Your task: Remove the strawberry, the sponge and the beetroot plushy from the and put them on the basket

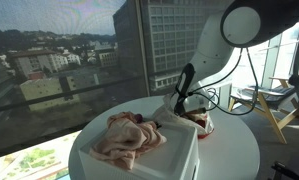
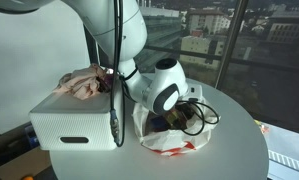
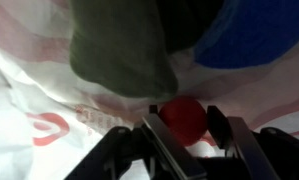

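Observation:
In the wrist view my gripper point(image 3: 184, 128) is down inside a white plastic bag point(image 3: 29, 95) with red print. Its two fingers sit against both sides of a round red strawberry point(image 3: 182, 115). A dark green soft thing point(image 3: 119, 50) lies just beyond it, with a blue thing point(image 3: 254, 35) beside that. I cannot tell which of them is the sponge or the beetroot plushy. In both exterior views the gripper point(image 1: 181, 108) point(image 2: 175, 118) reaches into the bag point(image 1: 201, 122) point(image 2: 174, 142) on the round white table point(image 1: 239, 150) point(image 2: 234, 150).
A white box point(image 1: 179, 152) point(image 2: 74, 125) stands beside the bag and carries a crumpled pink cloth point(image 1: 129, 137) point(image 2: 84, 83). Windows stand close behind the table. A wooden chair point(image 1: 274, 100) is at the far side. Black cables hang by the bag point(image 2: 201, 112).

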`<action>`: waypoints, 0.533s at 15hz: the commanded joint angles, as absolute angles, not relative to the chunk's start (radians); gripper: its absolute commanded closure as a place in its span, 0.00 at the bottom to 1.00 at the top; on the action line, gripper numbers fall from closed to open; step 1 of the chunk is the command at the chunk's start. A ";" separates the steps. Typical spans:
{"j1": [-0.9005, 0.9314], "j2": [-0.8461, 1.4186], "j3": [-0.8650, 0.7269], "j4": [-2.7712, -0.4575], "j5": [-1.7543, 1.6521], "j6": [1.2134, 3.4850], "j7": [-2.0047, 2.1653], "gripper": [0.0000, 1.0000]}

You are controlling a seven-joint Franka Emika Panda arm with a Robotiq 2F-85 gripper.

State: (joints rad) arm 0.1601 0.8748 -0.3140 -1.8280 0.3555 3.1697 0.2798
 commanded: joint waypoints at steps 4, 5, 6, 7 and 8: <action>0.209 0.785 -0.356 -1.927 0.324 3.142 0.305 0.74; 0.232 0.749 -0.374 -1.965 0.318 3.124 0.303 0.74; 0.274 0.700 -0.410 -2.017 0.312 3.095 0.309 0.74; 0.324 0.643 -0.454 -2.078 0.295 3.064 0.313 0.74; 0.353 0.602 -0.483 -2.108 0.265 2.998 0.315 0.74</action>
